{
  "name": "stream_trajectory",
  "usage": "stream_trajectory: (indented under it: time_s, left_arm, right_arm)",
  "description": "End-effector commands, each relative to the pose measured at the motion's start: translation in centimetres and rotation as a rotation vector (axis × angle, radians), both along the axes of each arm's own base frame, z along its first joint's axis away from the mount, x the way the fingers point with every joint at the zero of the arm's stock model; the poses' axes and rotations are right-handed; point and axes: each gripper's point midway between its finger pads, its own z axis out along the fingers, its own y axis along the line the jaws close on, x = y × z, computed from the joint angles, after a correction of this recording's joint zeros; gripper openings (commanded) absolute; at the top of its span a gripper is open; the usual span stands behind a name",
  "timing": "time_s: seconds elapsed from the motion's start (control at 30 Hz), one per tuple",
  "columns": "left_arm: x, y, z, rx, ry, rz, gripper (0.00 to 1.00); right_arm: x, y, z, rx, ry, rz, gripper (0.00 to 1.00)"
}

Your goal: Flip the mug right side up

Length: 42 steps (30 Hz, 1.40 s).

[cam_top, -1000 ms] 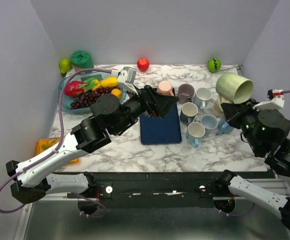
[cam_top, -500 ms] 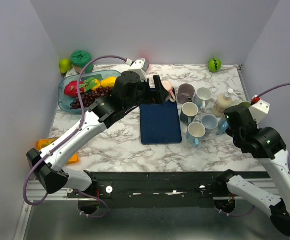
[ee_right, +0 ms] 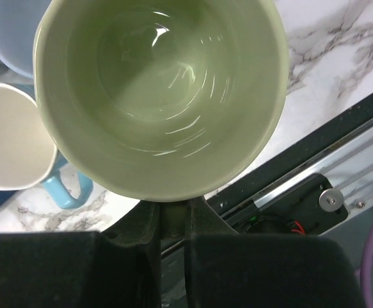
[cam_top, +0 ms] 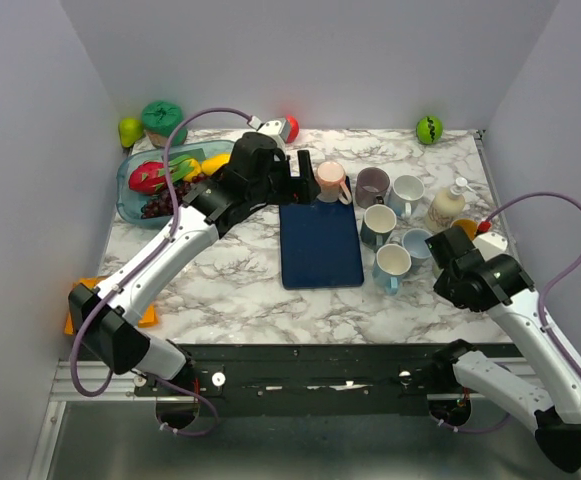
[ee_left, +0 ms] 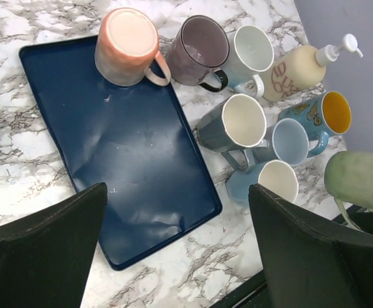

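Pink mug (ee_left: 127,45) sits upside down on the blue tray (ee_left: 128,167), just ahead of the left hand (ee_left: 176,192), which is wide open and empty. Right hand (ee_right: 172,218) pinches the green mug (ee_right: 157,96) by its handle.

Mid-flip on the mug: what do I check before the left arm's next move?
1. Orientation of pink mug on blue tray: not ok, base up.
2. State of left gripper: ok, open over the blue tray.
3. Handle of pink mug clear of purple mug: cannot tell.
4. Hold of right gripper on green mug: ok, clamped.
5. Gap from green mug to pink mug: ok, well apart.
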Motion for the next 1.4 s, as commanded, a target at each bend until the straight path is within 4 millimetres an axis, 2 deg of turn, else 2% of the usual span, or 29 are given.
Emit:
stream_trajectory:
  time_s: [0.0,0.1,0.3,0.33,0.37,0.5,0.6,0.67,0.7,0.73,0.8,0.9,1.03,1.07,1.23,1.37]
  left_arm:
    - [0.0,-0.7,-1.9,0.013,0.051,-0.05,0.99]
    - [0.2,-0.9,-2.7,0.026,0.066,-0.057,0.99]
    - [0.8,-1.1,-4.2,0.051,0.089,-0.052,0.99]
    - [0.8,-1.1,-4.4,0.054,0.093,-0.051,0.99]
    - [0.9,-1.1,-4.6,0.058,0.093,-0.049,0.99]
    - [1.3,-1.3,-5.3,0.069,0.106,-0.046,0.99]
    - [1.6,-1.4,-5.7,0.076,0.11,-0.046,0.99]
    - [1.9,-1.5,-6.0,0.087,0.112,-0.04,0.99]
    - [2.1,-1.4,-6.6,0.098,0.119,-0.034,0.99]
    - [2.3,-1.4,-6.7,0.103,0.122,-0.029,0.99]
    - [2.5,-1.4,-7.1,0.111,0.127,-0.02,0.99]
    - [3.2,-1.6,-8.0,0.123,0.145,-0.004,0.99]
    - [4.9,-2.0,-9.4,0.144,0.166,0.046,0.99]
    - [5.1,-2.3,-9.5,0.133,0.17,0.052,0.99]
    - [6.6,-4.5,-11.1,0.082,0.21,0.066,0.99]
    - [7.8,-7.0,-11.3,0.045,0.196,0.075,0.99]
  right_arm:
    - [-0.3,0.7,-1.6,0.052,0.014,-0.022,0.01]
    - [-0.2,1.6,-2.9,0.086,0.043,0.005,0.01]
    - [-0.4,3.5,-7.0,0.145,0.143,0.045,0.01]
    - [0.1,3.9,-7.3,0.157,0.13,0.048,0.01]
    - [-0.1,4.0,-8.3,0.154,0.159,0.046,0.01]
    - [0.5,4.4,-10.1,0.133,0.213,0.055,0.01]
    - [0.8,4.5,-10.9,0.115,0.247,0.055,0.01]
    - [0.8,4.5,-11.1,0.114,0.261,0.054,0.06]
    - [0.8,4.6,-11.1,0.116,0.265,0.058,0.18]
    - [0.9,4.8,-11.0,0.12,0.265,0.062,0.26]
    - [1.0,5.0,-10.7,0.128,0.263,0.074,0.5]
    - [1.4,5.2,-9.8,0.135,0.248,0.09,0.62]
    - [1.6,5.1,-7.6,0.131,0.224,0.099,0.7]
    - [2.0,5.2,-6.5,0.137,0.191,0.105,0.7]
    - [1.5,4.2,-2.9,0.121,0.131,0.114,0.79]
    - [1.1,3.5,0.2,0.117,0.042,0.145,0.86]
